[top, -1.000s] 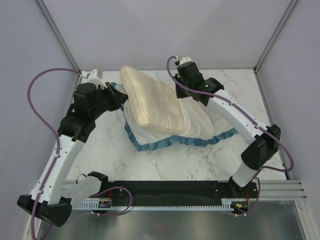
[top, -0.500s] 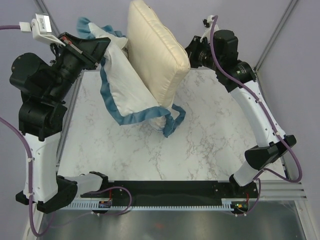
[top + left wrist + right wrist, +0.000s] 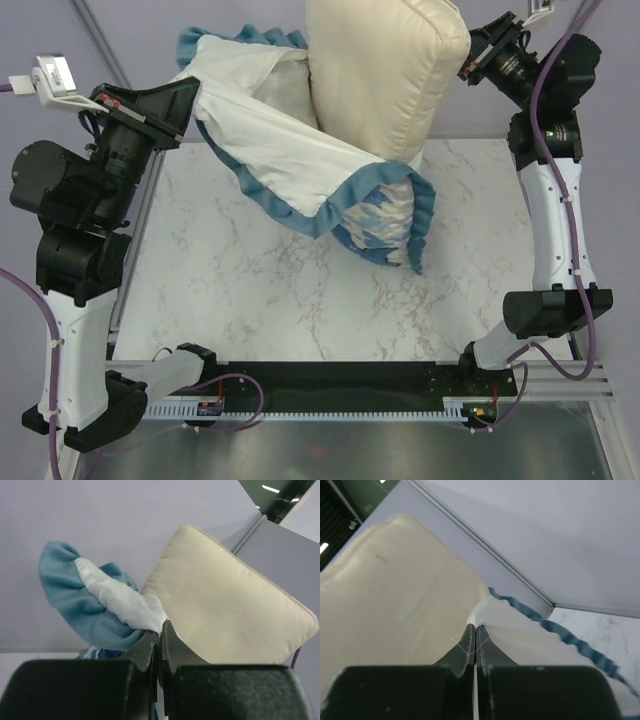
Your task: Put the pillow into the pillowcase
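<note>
- Marble table [image 3: 300, 310] fills the lower half of the overhead view, with pale grey walls behind it. Both arms reach up towards the top of the frame.
- The left gripper [image 3: 186, 97], upper left, has its fingers pressed together on the pillowcase [image 3: 280, 160] rim. Its wrist view shows white cloth and blue ruffle pinched between them.
- The right gripper [image 3: 468, 62], upper right, is likewise clamped on a fold of white cloth, just beside the pillow [image 3: 385, 80].
- The pillowcase hangs between the two grips, mouth upward. Its white inside shows, the blue ruffle runs round the rim, and the houndstooth end sags at centre right. Whether that low end touches the table I cannot tell.
- The pillow stands on end at top centre, cream, plump and faintly creased. Its lower end sits inside the mouth and most of it stands clear above.
- Step in hand, as I judge it: settling the pillow down into the case, with much of the job undone.
- The next move likely calls for both pinches to hold firm and apart, so the mouth stays wide while the pillow slides deeper. If the pillow tips over the rim, it could fall out.
</note>
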